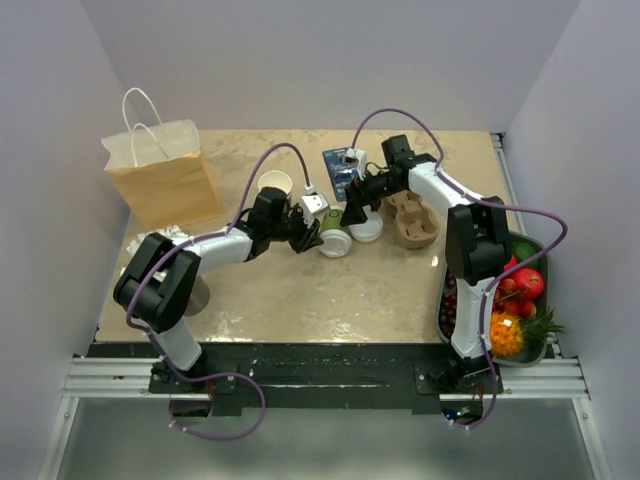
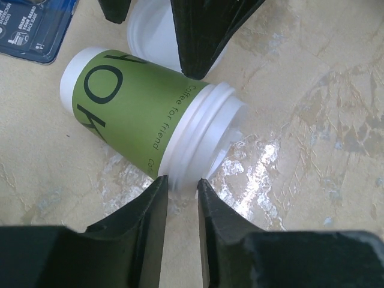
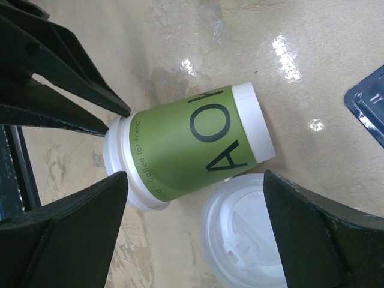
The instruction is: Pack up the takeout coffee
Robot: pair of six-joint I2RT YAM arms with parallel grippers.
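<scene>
The takeout coffee (image 1: 335, 233) lies on its side mid-table, an olive-green cup (image 2: 129, 114) with a white lid (image 2: 201, 141) on it. My left gripper (image 1: 310, 238) reaches it from the left. Its jaws (image 2: 181, 183) stand narrow, pinched on the lower rim of the lid. From the right wrist view those same fingers (image 3: 90, 99) touch the lid end of the cup (image 3: 186, 147). My right gripper (image 1: 355, 212) hovers open (image 3: 195, 180) over the cup and a loose white lid (image 3: 249, 234), holding nothing.
A brown paper bag (image 1: 163, 178) stands at the back left. An upright lidless cup (image 1: 274, 184) is behind my left gripper. A blue packet (image 1: 340, 170), a cardboard cup carrier (image 1: 413, 222) and a bowl of fruit (image 1: 520, 300) are on the right.
</scene>
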